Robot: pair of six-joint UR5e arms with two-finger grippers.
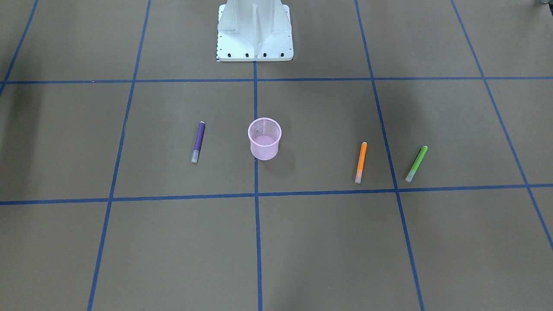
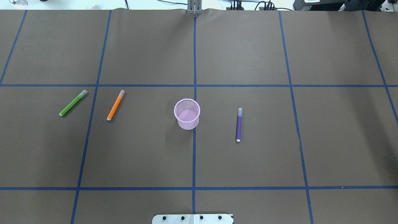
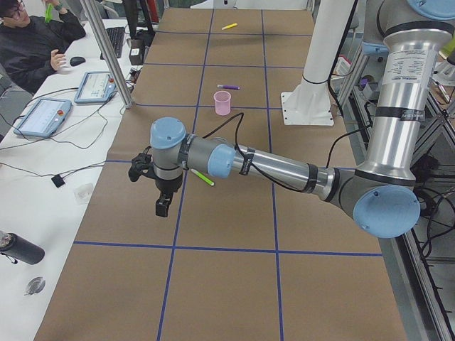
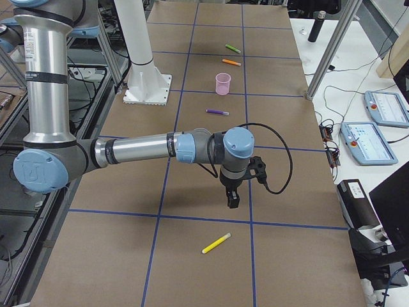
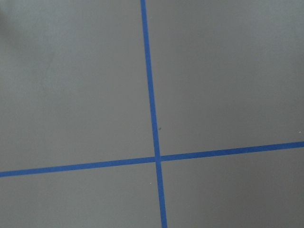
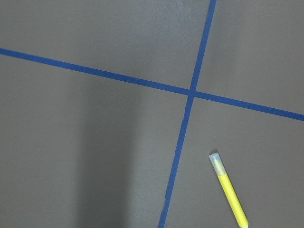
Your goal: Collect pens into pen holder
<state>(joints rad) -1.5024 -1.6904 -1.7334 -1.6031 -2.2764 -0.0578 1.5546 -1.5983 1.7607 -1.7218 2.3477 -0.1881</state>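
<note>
The pink mesh pen holder point(image 2: 187, 113) stands upright at the table's middle, with no pen showing inside it. A purple pen point(image 2: 238, 124) lies to its right; an orange pen point(image 2: 115, 105) and a green pen point(image 2: 73, 102) lie to its left. A yellow pen point(image 4: 216, 243) lies far out at the table's right end, also in the right wrist view point(image 6: 228, 189). My left gripper point(image 3: 158, 206) hangs above the table near the green pen; my right gripper point(image 4: 232, 199) hangs a little short of the yellow pen. Both show only in side views, so open or shut cannot be told.
The robot's white base point(image 1: 255, 32) stands behind the pen holder. A person point(image 3: 32, 42) sits at a side desk with tablets point(image 3: 44, 116) and cables. A metal post point(image 3: 106, 53) rises at the table's edge. Blue tape lines grid the brown tabletop.
</note>
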